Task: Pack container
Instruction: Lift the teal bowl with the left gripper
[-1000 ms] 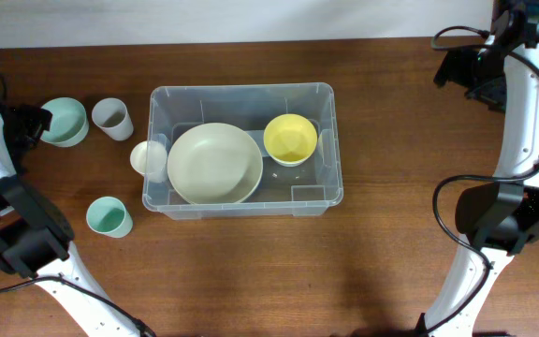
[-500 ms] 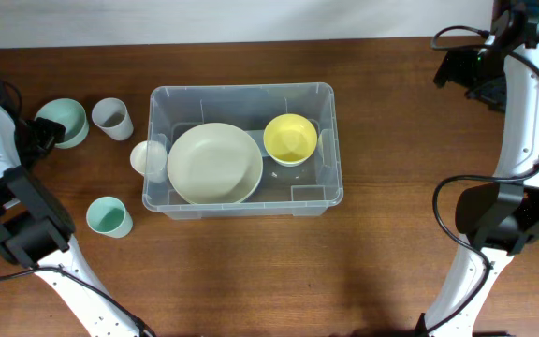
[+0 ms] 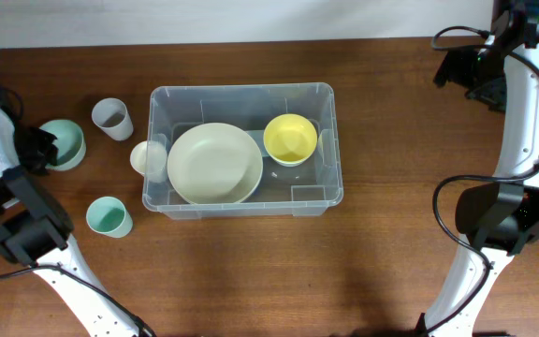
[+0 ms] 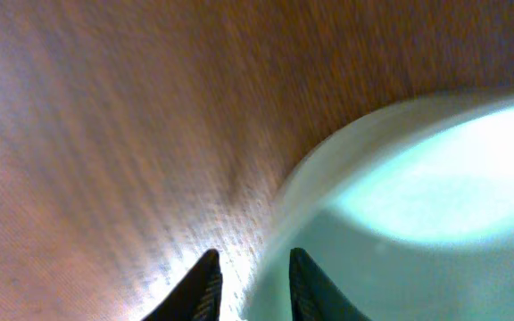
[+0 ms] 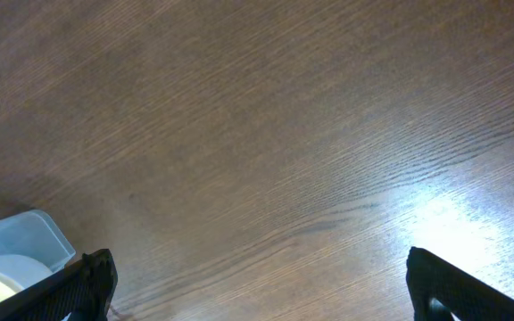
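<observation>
Wood table (image 3: 391, 187), bin (image 3: 241, 90) sitting centre, long side left to right. Progress: I'd call it roughly a third done. Big bowl (image 3: 213, 164) fills the bin's left half and the yellow bowl (image 3: 290, 139) sits in the right half, both upright. Four items are not yet packed, all left of the bin: cream cup (image 3: 146, 159) touching the bin's left wall from outside, grey cup (image 3: 110, 118) near the far-left corner, teal cup (image 3: 109, 217) near the front-left corner, and mint bowl (image 3: 64, 145) furthest out. Left gripper (image 4: 252, 267) is at the mint bowl's outer edge. On the wrist cam one finger is inside the rim and one outside with little gap, so it looks clamped on the rim, but that view is smeared and I can't swear to contact. The bin is well apart from that gripper, off toward the table centre, with the cream cup between them. Right gripper (image 5: 257, 272) has its fingers spread wide and holds nothing. It's parked over bare table at the far right, and only a bin corner shows at the lower left of its cam. My read: mint bowl is the item in hand, then the three cups.
</observation>
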